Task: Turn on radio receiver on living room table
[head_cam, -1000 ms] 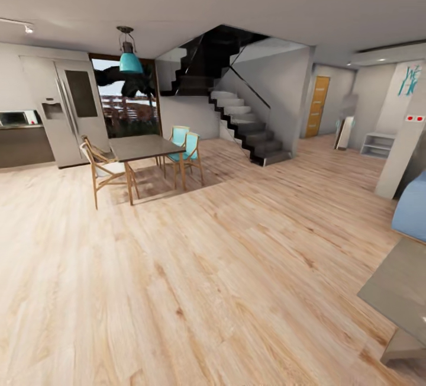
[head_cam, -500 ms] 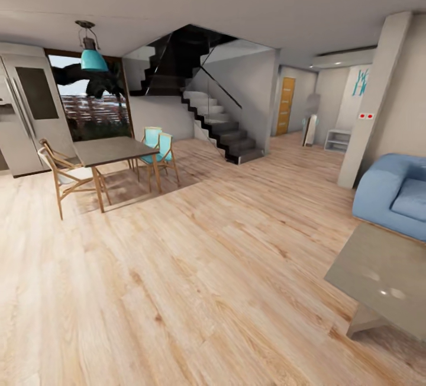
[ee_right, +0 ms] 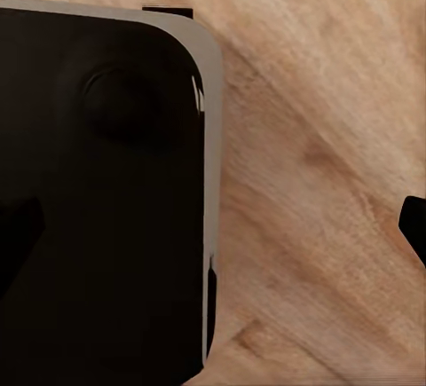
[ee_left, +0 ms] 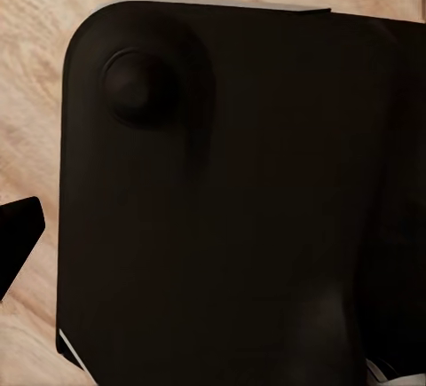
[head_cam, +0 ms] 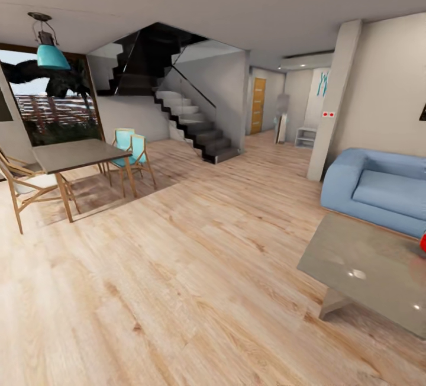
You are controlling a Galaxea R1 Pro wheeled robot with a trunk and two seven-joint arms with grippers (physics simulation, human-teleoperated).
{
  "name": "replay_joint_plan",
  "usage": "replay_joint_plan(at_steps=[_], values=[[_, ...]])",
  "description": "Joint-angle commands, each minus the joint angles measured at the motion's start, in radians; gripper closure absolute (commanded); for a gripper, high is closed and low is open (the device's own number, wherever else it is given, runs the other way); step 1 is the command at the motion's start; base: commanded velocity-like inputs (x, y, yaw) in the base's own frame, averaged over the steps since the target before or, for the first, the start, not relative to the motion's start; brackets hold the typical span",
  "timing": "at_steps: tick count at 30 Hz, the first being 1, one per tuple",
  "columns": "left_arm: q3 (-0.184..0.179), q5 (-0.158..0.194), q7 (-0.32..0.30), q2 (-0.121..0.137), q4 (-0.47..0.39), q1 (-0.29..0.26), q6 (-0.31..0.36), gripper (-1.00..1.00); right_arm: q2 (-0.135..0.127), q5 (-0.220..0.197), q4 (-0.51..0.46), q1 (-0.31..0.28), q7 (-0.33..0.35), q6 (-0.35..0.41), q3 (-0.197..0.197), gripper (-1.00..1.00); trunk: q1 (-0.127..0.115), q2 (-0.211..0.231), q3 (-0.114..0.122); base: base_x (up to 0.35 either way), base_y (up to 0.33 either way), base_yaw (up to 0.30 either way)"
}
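While the robot is on its way across the pale plank floor (head_cam: 195, 267) of the living room, the largest things in the head view are that floor, the dark staircase (head_cam: 189, 125) at about twelve o'clock and the blue sofa (head_cam: 378, 187) at three o'clock. Next in size is the table (head_cam: 361, 267), low with a glossy grey top, at about four o'clock just in front of the sofa; a dining table (head_cam: 77, 154) with chairs stands at nine o'clock, well apart from it. Smallest is the radio receiver (head_cam: 423, 244), a sliver of bright red at the picture's edge near three o'clock, apparently on the table's far right part, mostly cut off. The likely trouble from here is the base clipping the table's near corner while approaching, or the radio being misjudged because so little of it shows; a careless reach could push it over instead of pressing its control. Both wrist views look down at plank floor past a dark rounded body panel, which suggests the arms hang low beside the base. Whether either gripper is open or closed I cannot tell.
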Motion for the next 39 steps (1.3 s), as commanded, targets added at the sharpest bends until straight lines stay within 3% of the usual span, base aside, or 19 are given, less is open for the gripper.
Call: replay_joint_plan(at_steps=[1, 9, 39], values=[[0.0, 0.0, 0.0, 0.0, 0.0, 0.0, 0.0, -1.0, 0.0, 0.0, 0.0, 0.0, 0.0, 0.0, 0.0, -1.0, 0.0, 0.0, 0.0, 0.0, 0.0, -0.168], [-0.004, -0.002, -0.015, 0.001, 0.001, 0.0, 0.013, -1.0, 0.0, -0.002, 0.0, 0.0, 0.0, 0.003, 0.001, -1.0, 0.0, 0.0, 0.0, 0.159, 0.069, -0.015], [-0.005, 0.002, -0.014, 0.003, 0.006, 0.0, 0.017, -1.0, 0.005, -0.002, 0.0, 0.0, -0.007, 0.011, 0.002, -1.0, 0.0, 0.0, 0.0, 0.315, 0.115, -0.004]])
